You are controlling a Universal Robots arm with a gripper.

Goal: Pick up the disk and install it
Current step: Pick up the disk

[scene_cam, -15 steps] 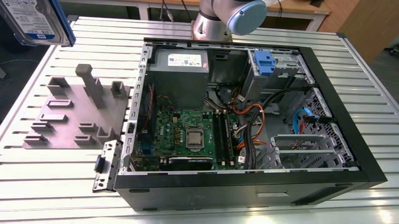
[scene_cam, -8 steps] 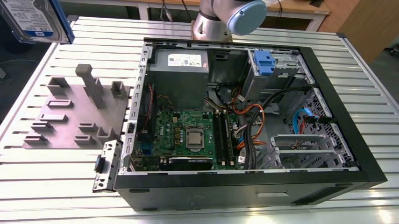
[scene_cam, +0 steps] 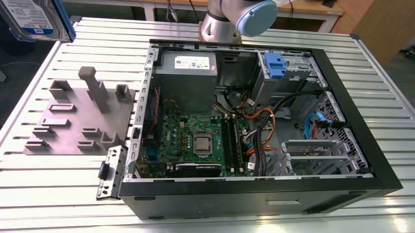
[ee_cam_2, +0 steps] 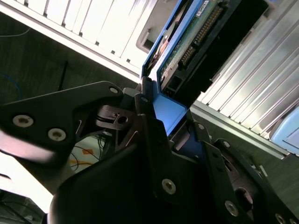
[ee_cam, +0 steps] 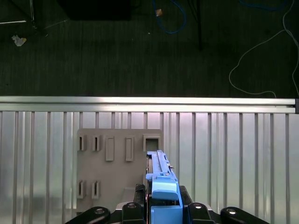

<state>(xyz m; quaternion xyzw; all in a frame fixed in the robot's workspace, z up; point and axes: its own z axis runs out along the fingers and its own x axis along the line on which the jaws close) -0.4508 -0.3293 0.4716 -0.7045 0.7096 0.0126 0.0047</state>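
Note:
The disk (scene_cam: 31,19) hangs in the air over the table's far corner at the exterior view's left, its white-and-blue label facing the camera. In the first wrist view the disk (ee_cam: 159,175) is edge-on, with its blue frame uppermost, above the grey slotted tray (ee_cam: 112,163). My gripper (ee_cam: 161,207) is shut on the disk's blue end. In the second wrist view the gripper (ee_cam_2: 159,116) clamps the blue frame, and the disk (ee_cam_2: 196,42) shows its green circuit board and connector.
An open computer case (scene_cam: 363,141) lies on the slatted aluminium table (scene_cam: 389,87), with a motherboard, cables and a drive bay holding a blue caddy (scene_cam: 275,65). The grey tray (scene_cam: 77,116) sits beside the case at the exterior view's left. The table edge (ee_cam: 149,100) borders a dark floor with cables.

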